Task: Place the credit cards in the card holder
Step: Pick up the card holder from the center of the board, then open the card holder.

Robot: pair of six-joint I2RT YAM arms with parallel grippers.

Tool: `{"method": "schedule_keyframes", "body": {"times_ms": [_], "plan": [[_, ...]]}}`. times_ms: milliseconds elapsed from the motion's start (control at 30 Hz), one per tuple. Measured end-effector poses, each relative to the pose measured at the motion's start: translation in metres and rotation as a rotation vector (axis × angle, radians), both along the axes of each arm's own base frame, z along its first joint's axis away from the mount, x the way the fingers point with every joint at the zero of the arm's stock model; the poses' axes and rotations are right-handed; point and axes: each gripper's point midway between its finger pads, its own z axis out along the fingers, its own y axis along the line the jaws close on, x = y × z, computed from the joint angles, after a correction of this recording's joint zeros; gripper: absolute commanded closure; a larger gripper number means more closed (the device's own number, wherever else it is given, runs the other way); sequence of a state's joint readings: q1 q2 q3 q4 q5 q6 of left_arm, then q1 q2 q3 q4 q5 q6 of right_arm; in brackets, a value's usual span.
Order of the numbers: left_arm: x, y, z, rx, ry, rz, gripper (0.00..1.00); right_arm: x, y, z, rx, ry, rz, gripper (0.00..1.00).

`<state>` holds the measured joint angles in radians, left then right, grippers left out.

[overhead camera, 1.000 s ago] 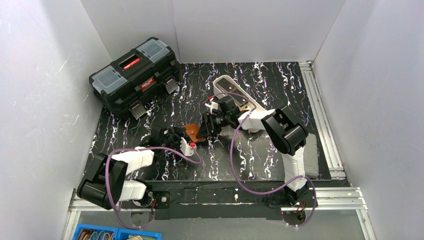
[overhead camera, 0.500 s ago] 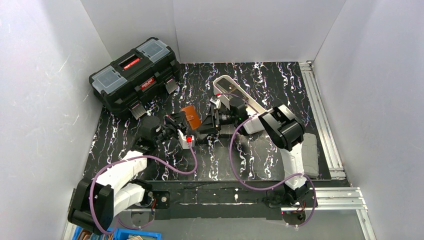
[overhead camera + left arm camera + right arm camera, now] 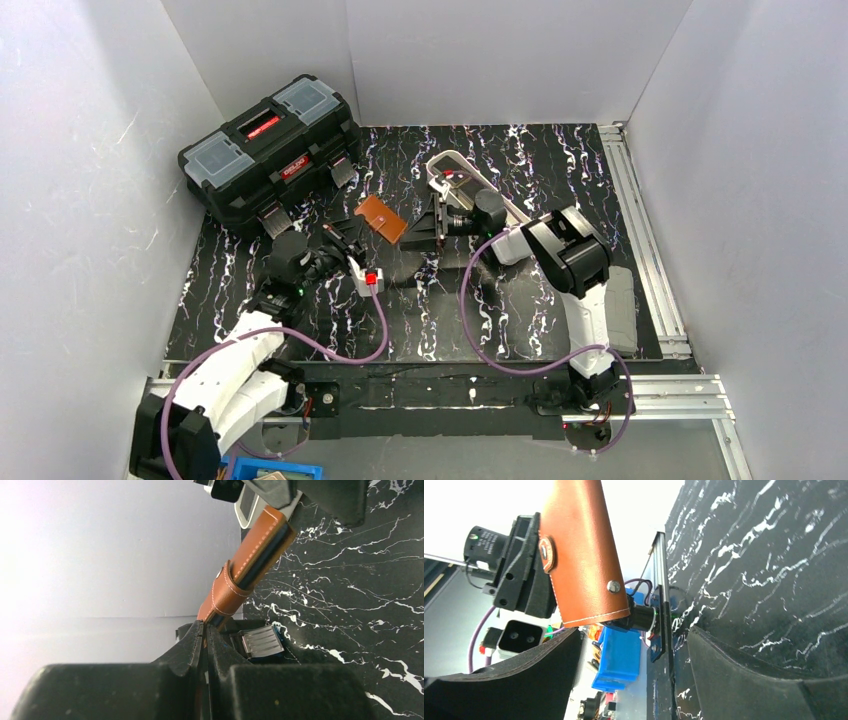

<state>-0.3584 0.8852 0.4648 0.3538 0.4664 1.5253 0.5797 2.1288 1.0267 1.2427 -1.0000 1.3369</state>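
The brown leather card holder (image 3: 383, 218) is held up off the table, tilted. My left gripper (image 3: 350, 236) is shut on its lower edge; in the left wrist view the jaws (image 3: 205, 630) pinch the leather and the card holder (image 3: 252, 550) rises away from them. A dark strip shows between its leather layers; I cannot tell whether it is cards or lining. My right gripper (image 3: 422, 228) is open just right of the card holder. In the right wrist view the card holder (image 3: 581, 555) hangs above the spread fingers (image 3: 634, 652), not between them. No loose credit cards are clearly visible.
A long white tray (image 3: 478, 186) lies behind the right gripper with something dark in it. A big black toolbox (image 3: 270, 150) stands at the back left. White walls close in three sides. A metal rail (image 3: 640, 230) runs along the right edge.
My left arm has stretched forward and carried the card holder up and toward the back. My right gripper has pulled back toward the tray and stands close beside the card holder.
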Motion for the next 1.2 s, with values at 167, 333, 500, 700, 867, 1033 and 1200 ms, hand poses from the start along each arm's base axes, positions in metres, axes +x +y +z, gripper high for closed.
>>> {"method": "schedule_keyframes", "body": {"times_ms": [167, 333, 500, 700, 867, 1033, 1200], "plan": [[-0.002, 0.003, 0.012, -0.006, -0.022, 0.01, 1.0, 0.006, -0.002, 0.023, 0.067, -0.037, -0.005, 0.13], [-0.002, 0.005, 0.009, 0.001, -0.006, 0.017, 1.0, 0.008, -0.005, 0.039, 0.112, -0.049, -0.005, 0.12], [-0.004, 0.005, 0.001, 0.011, 0.023, 0.014, 1.0, 0.006, -0.005, 0.054, 0.149, -0.066, 0.013, 0.12], [-0.001, 0.002, 0.0, 0.004, 0.054, 0.013, 1.0, -0.005, -0.006, 0.052, 0.137, -0.063, 0.069, 0.08], [0.007, 0.002, 0.007, -0.011, 0.066, 0.039, 1.0, -0.025, -0.016, 0.041, 0.105, -0.043, 0.109, 0.06], [0.01, 0.002, 0.016, -0.029, 0.061, 0.047, 1.0, -0.03, -0.019, 0.042, 0.105, -0.041, 0.106, 0.09], [0.001, 0.001, 0.026, -0.037, 0.033, 0.021, 1.0, -0.016, -0.011, 0.054, 0.134, -0.057, 0.084, 0.1]]}}
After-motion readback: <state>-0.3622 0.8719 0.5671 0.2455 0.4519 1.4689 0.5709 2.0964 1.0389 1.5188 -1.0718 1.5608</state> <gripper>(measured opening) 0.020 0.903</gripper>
